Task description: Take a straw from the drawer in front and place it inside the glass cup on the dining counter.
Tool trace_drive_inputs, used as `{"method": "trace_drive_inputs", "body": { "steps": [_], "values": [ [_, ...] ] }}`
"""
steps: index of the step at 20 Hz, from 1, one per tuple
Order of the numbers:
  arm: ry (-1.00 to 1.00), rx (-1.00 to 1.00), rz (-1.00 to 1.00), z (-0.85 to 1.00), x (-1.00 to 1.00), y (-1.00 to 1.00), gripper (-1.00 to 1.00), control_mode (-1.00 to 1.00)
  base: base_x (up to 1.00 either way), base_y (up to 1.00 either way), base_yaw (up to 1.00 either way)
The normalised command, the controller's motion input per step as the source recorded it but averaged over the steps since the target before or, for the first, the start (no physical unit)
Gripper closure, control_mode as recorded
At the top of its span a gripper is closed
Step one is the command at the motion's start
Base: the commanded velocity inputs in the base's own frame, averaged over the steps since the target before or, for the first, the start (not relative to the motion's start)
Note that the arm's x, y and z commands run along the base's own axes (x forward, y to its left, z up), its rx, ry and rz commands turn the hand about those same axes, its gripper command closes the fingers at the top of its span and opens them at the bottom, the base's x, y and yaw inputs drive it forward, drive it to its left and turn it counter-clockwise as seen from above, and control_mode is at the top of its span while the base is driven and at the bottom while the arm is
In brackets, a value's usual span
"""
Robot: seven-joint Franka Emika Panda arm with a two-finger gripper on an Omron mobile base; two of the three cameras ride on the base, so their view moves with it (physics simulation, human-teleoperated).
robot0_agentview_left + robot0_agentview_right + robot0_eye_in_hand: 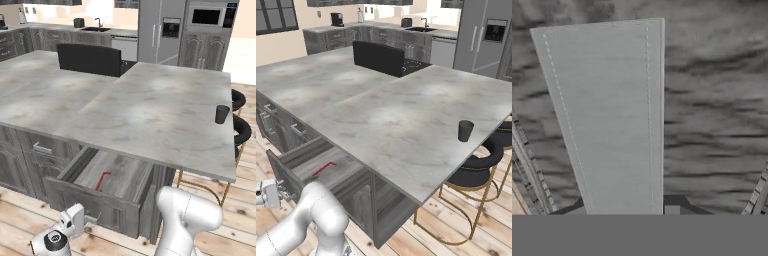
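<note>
The drawer (117, 175) (306, 162) stands pulled out under the dining counter (150, 110) (391, 115). The thin red straw (102, 180) (324, 169) lies on the drawer's wood-grain bottom. My gripper (91, 218) (283, 194) is low at the drawer's dark front, shut on its silver bar handle (612, 120), which runs between the fingertips (673, 204) in the hand view. The dark glass cup (222, 114) (465, 130) stands upright near the counter's right edge, far from the gripper.
Black stools on gold legs (240, 132) (476, 170) stand under the counter's right side. Narrower grey drawers (42, 147) sit left of the open one. A black stove back (90, 59) panel rises at the counter's far side. Wooden floor lies in front.
</note>
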Motion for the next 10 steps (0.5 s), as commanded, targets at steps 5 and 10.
{"method": "trace_drive_inputs", "body": {
  "steps": [5, 10],
  "values": [
    [0.04, 0.0, -0.09, 0.0, -0.23, 0.34, 1.0, -1.0, 0.0, 0.0, 0.0],
    [0.04, 0.0, -0.07, 0.0, -0.26, 0.42, -1.0, -1.0, 0.0, 0.0, 0.0]
  ]
}}
